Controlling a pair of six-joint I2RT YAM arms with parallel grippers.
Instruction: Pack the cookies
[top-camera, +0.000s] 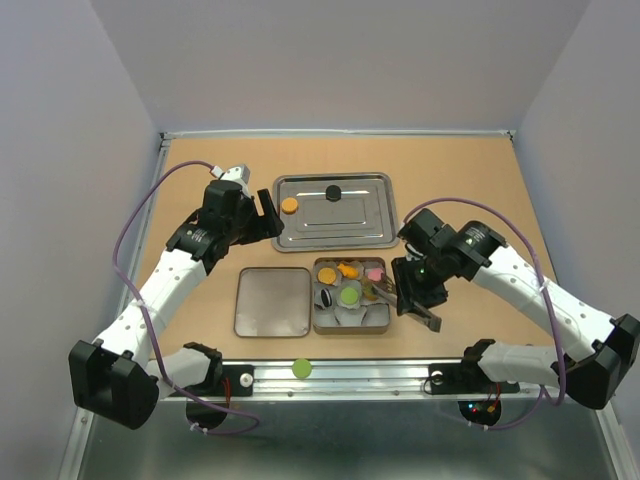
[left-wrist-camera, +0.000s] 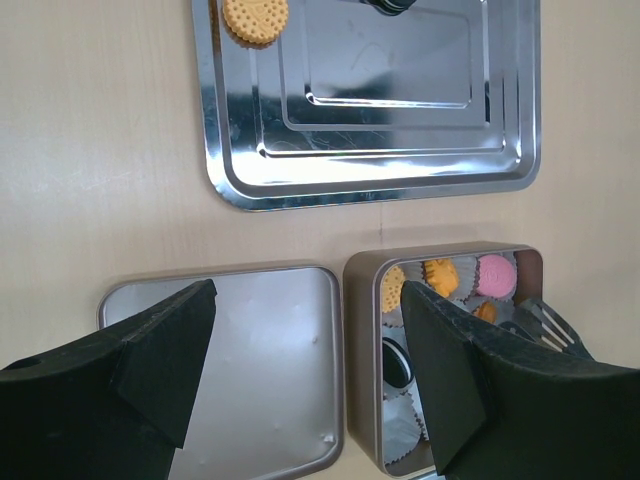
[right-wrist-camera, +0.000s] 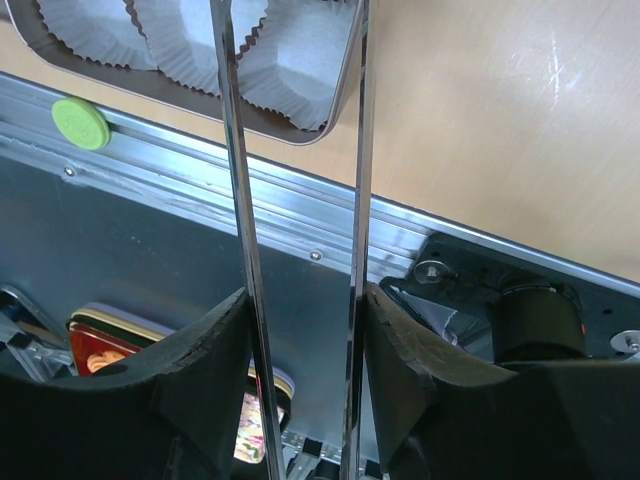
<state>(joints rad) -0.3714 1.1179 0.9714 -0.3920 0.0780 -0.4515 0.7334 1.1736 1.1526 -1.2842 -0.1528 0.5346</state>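
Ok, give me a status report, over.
Left gripper open, empty. Right gripper clamped on tongs, tips at tin. Orange cookie, black cookie on tray; green cookie on front rail. Nothing blocking.

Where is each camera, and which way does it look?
Top external: above and behind, looking down on brown wooden table; both white arms show.
Left wrist: on left arm, facing down at shiny steel tray; open black jaws show.
Right wrist: facing the near edge along metal tongs in its jaws.
Top and right share the round green cookie.
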